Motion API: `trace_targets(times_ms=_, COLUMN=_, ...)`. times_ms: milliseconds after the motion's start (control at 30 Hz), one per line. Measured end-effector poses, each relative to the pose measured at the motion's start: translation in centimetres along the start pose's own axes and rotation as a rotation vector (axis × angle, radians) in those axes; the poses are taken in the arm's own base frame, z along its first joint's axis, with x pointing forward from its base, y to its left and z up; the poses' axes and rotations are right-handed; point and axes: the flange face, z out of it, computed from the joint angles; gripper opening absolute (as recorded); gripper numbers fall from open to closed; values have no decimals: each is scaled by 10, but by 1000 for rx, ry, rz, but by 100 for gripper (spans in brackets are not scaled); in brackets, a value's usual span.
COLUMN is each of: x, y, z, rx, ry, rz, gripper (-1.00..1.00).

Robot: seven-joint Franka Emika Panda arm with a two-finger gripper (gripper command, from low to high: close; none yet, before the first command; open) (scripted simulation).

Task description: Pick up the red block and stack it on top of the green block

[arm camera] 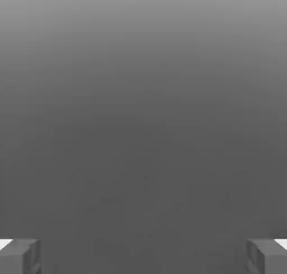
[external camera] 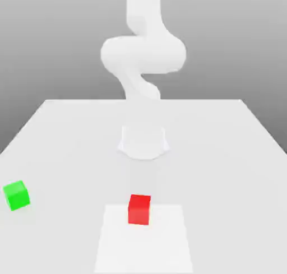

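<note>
Two cubes (external camera: pixel 139 210), one arm (external camera: pixel 143 54).

Wht arm (external camera: pixel 143 54), rounded segs, grey fingertips (arm camera: pixel 19 257)

- From here it looks like a bare simulated robot workspace, no furnished room.
- A white robot arm (external camera: pixel 144 54) rises at the far part of a plain pale table (external camera: pixel 224 172).
- Behind it, only smooth grey backdrop (external camera: pixel 235 49).
- Two plain cubes, red (external camera: pixel 139 210) and green (external camera: pixel 17 195), sit out.
</note>
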Motion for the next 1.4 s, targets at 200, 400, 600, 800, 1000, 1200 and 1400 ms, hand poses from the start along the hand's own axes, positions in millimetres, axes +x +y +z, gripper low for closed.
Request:
trace_targets(times_ms=200, x=-23, y=28, z=101, rx=-66, ry=-136, rz=-262, gripper=0)
trace_targets(times_ms=400, x=-64, y=64, z=186, rx=-102, ry=-283, rz=-520, gripper=0)
trace_targets(times_ms=600, x=-118, y=108, z=253, rx=-109, ry=-442, rz=-778, gripper=0)
trace_targets(times_ms=800, x=-180, y=159, z=300, rx=-84, ry=-610, rz=-1031, gripper=0)
trace_targets(times_ms=1000, x=-242, y=211, z=326, rx=-30, ry=-776, rz=-1262, gripper=0)
trace_targets(times_ms=1200, x=-270, y=235, z=362, rx=-21, ry=-795, rz=-1293, gripper=0)
trace_targets(times_ms=1400, x=-279, y=244, z=373, rx=-22, ry=-797, rz=-1290, gripper=-100)
